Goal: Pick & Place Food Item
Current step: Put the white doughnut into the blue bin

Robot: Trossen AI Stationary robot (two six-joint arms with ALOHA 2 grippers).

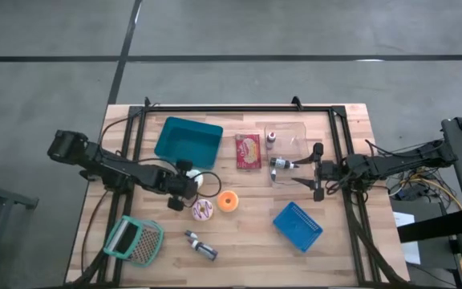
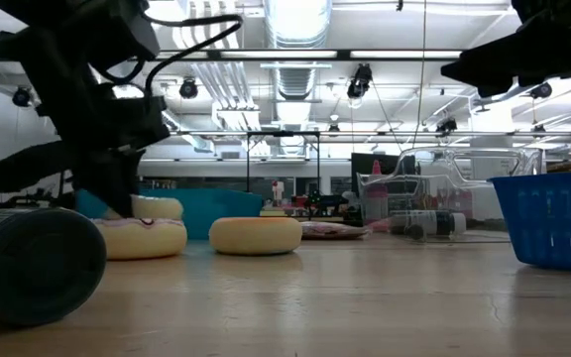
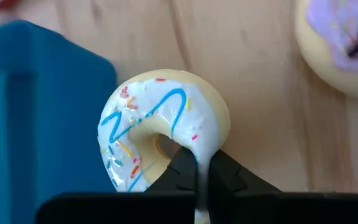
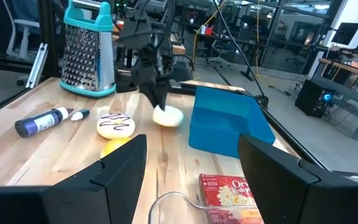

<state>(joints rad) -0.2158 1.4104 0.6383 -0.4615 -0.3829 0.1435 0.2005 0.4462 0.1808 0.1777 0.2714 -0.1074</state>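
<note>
Left wrist view: white-iced, blue-striped donut (image 3: 163,127) pinched by left gripper (image 3: 199,180).

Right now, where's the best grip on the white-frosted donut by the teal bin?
Across the ring wall, from above: the white-frosted donut is held tilted off the table beside the teal bin, with one finger in the hole and one outside. The left gripper is clamped there, on the side away from the bin.
</note>
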